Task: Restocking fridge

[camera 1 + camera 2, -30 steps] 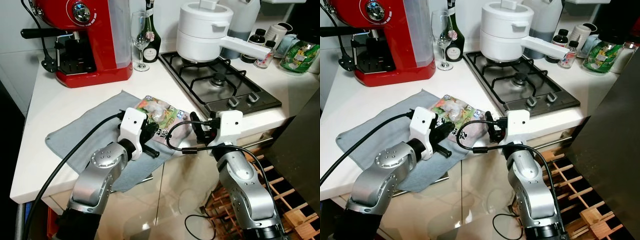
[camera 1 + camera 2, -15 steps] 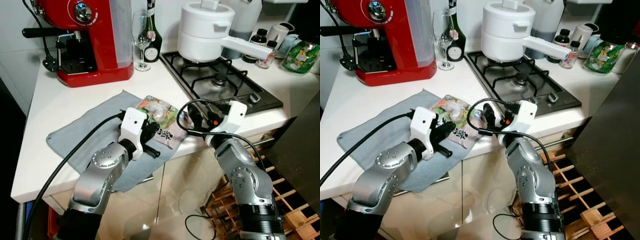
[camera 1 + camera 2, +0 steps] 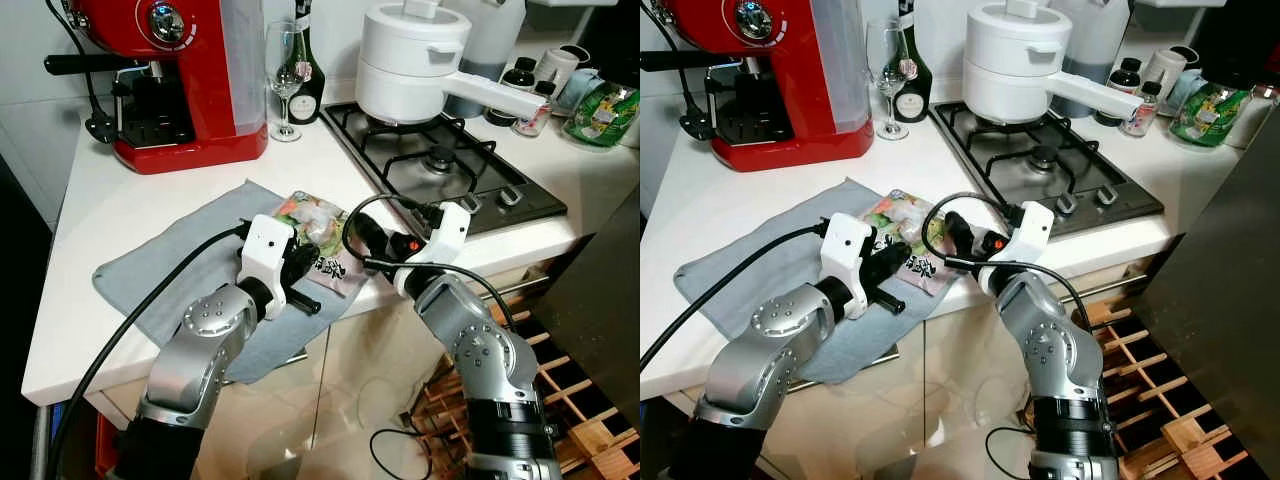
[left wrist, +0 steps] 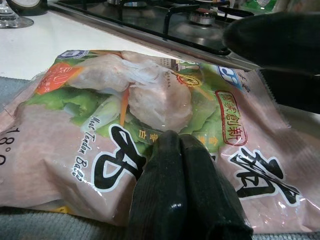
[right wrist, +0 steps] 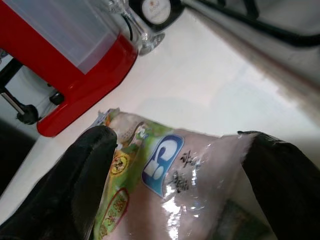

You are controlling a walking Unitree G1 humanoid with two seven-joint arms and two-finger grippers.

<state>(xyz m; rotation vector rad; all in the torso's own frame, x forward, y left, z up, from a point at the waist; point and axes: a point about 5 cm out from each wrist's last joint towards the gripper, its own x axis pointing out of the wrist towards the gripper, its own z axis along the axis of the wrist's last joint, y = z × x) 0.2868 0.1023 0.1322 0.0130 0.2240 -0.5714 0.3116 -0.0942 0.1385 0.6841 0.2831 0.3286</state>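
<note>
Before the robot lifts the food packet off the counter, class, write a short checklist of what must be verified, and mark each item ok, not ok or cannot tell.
1. Right gripper open, a finger on either side of the food packet: ok.
2. Right gripper closed on the packet: not ok, the fingers are apart.
3. Left gripper fingers shut, tips resting on the packet: ok.
4. Packet lies partly on the grey cloth near the counter edge: ok.
5. Wine glass and coffee machine stand well behind the packet, away from the lift: ok.
6. Packet sealed: cannot tell.
</note>
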